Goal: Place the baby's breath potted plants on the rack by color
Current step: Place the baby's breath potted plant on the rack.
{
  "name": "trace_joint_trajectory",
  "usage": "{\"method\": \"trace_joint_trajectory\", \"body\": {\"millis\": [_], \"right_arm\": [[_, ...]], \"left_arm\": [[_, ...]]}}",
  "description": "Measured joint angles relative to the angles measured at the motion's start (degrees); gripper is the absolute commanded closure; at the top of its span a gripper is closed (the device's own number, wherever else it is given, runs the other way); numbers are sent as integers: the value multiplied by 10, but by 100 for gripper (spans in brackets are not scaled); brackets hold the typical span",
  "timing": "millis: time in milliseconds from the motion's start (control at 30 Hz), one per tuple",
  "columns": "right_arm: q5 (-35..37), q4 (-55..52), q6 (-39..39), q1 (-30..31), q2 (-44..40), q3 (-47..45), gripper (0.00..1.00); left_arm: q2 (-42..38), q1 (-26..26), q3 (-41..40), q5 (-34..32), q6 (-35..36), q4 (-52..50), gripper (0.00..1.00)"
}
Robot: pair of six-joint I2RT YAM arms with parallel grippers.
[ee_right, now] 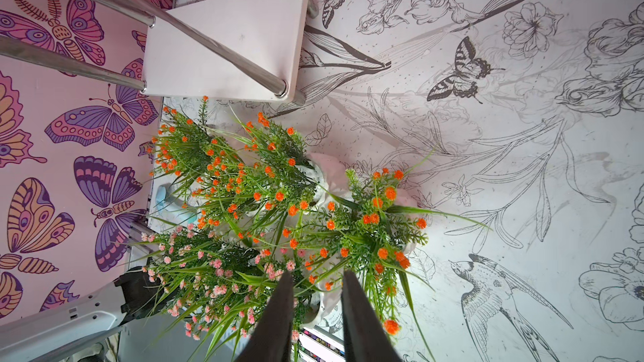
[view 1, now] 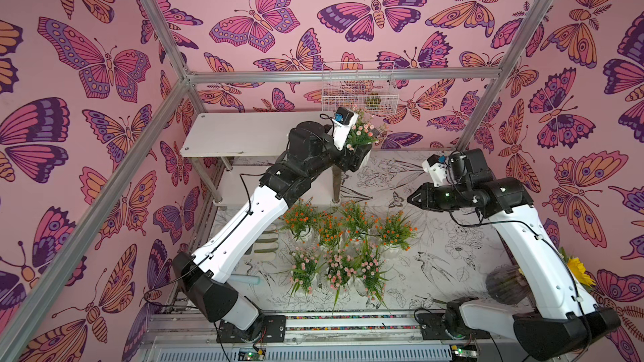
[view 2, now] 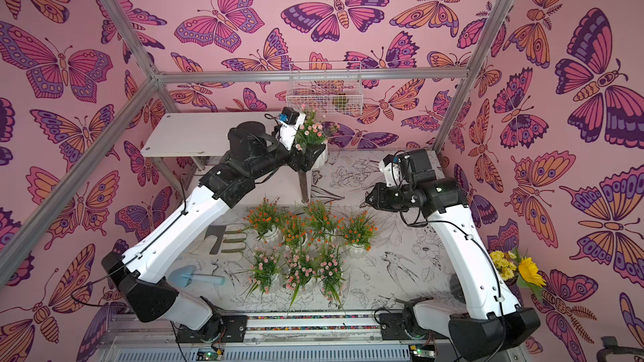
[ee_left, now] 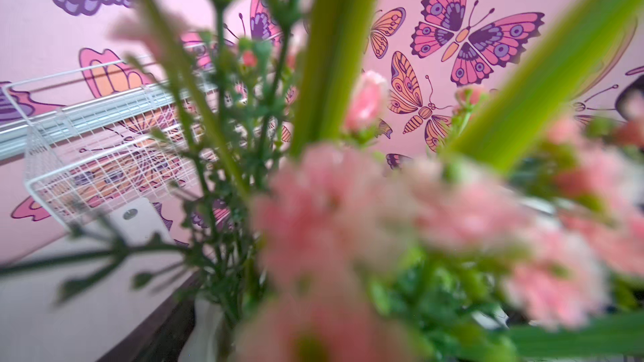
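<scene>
**Pink plant at the rack's right end, left tool clamped on its pot**

Plenty is masked here. The left wrist view is swamped by blurred blooms and green blades of the held pink plant [ee_left: 334, 210]. Only a sliver of its white pot and a corner of the rack [ee_left: 69, 308] show past them, and a dark finger of the tool shows at the lower left of that shot.

In both top views the left tool [view 1: 359, 160] wraps dark around that pot, clamped on it, at the right end of the rack's top board. Whether the base sits on the board or hangs just off its edge, I cannot tell. The plant stands about upright, pot down, stems up.

The right tool [view 1: 410, 199] hangs over the worktop [view 1: 435, 273], just right of the orange row. Its two dark fingers [ee_right: 278, 308] are a narrow gap apart, gripping nothing.

On the worktop, four orange plants [view 1: 348, 221] make the far row and three pink plants [view 1: 338, 269] the near one. All are upright, with pots mostly buried under foliage.

Something greenish sits in the wire basket [view 1: 359, 88] on the far wall, too small to make out. The sunflower [view 2: 529, 268] at near right is half hidden by the right arm in a top view.
</scene>
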Motion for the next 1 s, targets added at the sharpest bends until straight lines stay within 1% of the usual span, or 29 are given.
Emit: {"method": "trace_joint_trajectory", "body": {"millis": [300, 700, 900, 1000], "right_arm": [[-6, 8, 0, 0, -1, -6, 73], [-7, 38, 17, -1, -19, -41, 73], [-7, 99, 40, -2, -43, -78, 73], [6, 124, 45, -2, -58, -101, 73]], "left_arm": [[0, 48, 10, -16, 4, -19, 46], [0, 136, 28, -34, 14, -41, 46], [0, 190, 33, -40, 13, -52, 46], [0, 220, 35, -47, 13, -54, 46]]}}
